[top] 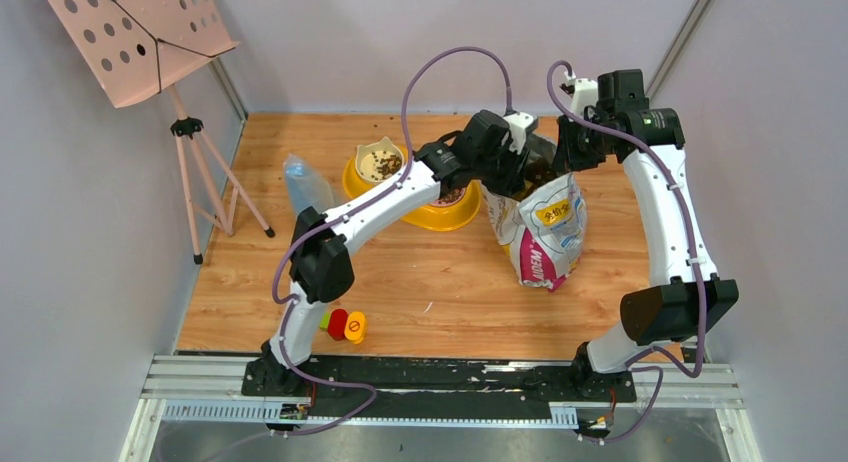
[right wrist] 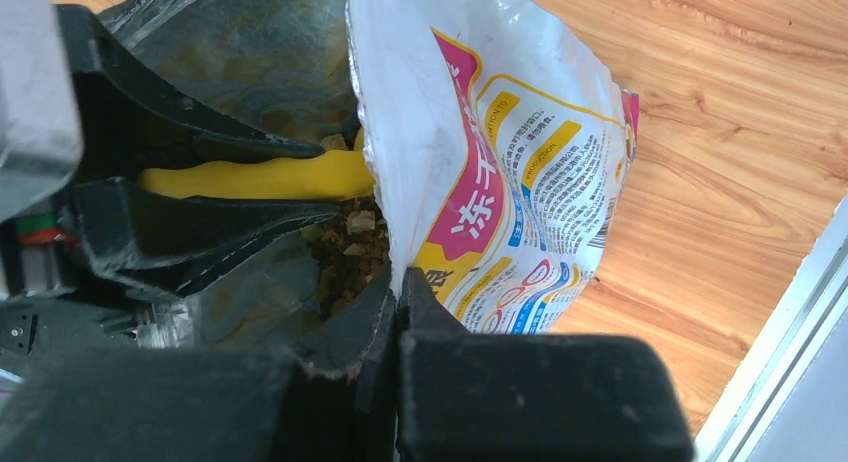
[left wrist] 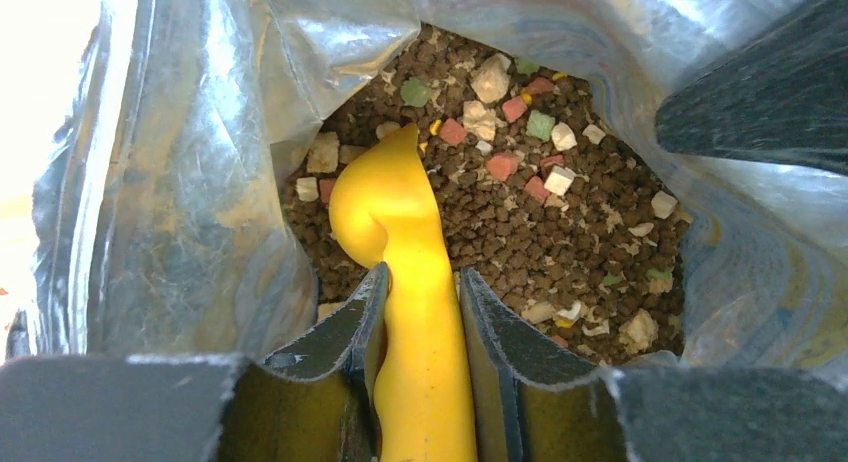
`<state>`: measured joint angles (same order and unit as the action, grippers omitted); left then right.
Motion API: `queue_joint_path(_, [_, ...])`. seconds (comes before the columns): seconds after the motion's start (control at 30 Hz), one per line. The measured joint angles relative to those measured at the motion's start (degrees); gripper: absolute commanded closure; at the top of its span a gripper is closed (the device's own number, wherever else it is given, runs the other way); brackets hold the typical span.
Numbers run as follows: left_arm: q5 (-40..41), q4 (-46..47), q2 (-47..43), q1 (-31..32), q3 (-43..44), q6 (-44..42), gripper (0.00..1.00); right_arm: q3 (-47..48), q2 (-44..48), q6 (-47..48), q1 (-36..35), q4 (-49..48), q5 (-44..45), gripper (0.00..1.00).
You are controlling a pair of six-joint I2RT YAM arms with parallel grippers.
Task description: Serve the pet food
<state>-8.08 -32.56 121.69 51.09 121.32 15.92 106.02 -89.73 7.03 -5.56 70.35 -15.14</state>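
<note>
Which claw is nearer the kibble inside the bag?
Left. The left claw is inside the bag, holding the yellow scoop over the kibble; the right claw pinches the bag's rim.

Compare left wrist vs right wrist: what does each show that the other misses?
Left wrist only: the full bed of kibble down inside the foil bag, pink, green and white chunks mixed in, and the head of the yellow scoop down on it.
Right wrist only: the bag's printed outside, the wooden table, and the right gripper pinching the bag's rim.
Both: the scoop's handle clamped in the left gripper, the bag's silver lining, some kibble.
</note>
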Motion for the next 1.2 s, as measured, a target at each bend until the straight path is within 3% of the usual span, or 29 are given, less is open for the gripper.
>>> queue_joint_path(0.27, [-11.21, 7.28, -0.61, -4.31, -5.68, 7.61, 1.00, -1.55, 0.83, -0.35, -0.22, -1.86, -0.15, 1.00])
queue_joint_path(0.57, [-31.06, 21.64, -0.61, -11.23, -10.80, 26.86, 1.00, -3.72, 2.47, -0.11, -0.59, -3.76, 0.61, 1.00])
queue_joint_path(0.8, [-33.44, 25.31, -1.84, -12.09, -12.74, 31.91, 1.00, -6.14, 4.63, 1.05, -0.28, -4.85, 2.25, 1.00])
queue_joint_path(1.2, [-32.89, 26.16, -11.69, -17.64, -15.37, 35.93, 1.00, -7.74, 6.14, 2.29, 1.31, -4.59, 4.92, 1.00])
